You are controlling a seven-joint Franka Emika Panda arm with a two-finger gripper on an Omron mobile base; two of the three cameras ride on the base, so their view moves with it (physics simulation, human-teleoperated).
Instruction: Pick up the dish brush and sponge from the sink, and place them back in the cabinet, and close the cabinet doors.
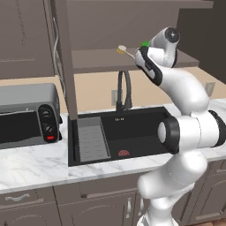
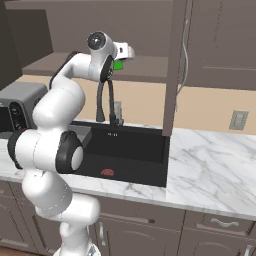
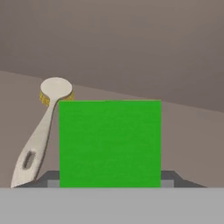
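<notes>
We see our claw up at the cabinet shelf, clenched on the sponge (its green face sits square between the finger tips). Just beside it on the shelf lies the dish brush, head toward the back wall. Below, the sink sits in the marble worktop.

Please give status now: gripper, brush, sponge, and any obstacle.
Gripper at cabinet shelf, jaws around green sponge. Dish brush already lying on shelf, just beside sponge. Cabinet door open. Nothing in the way.
</notes>
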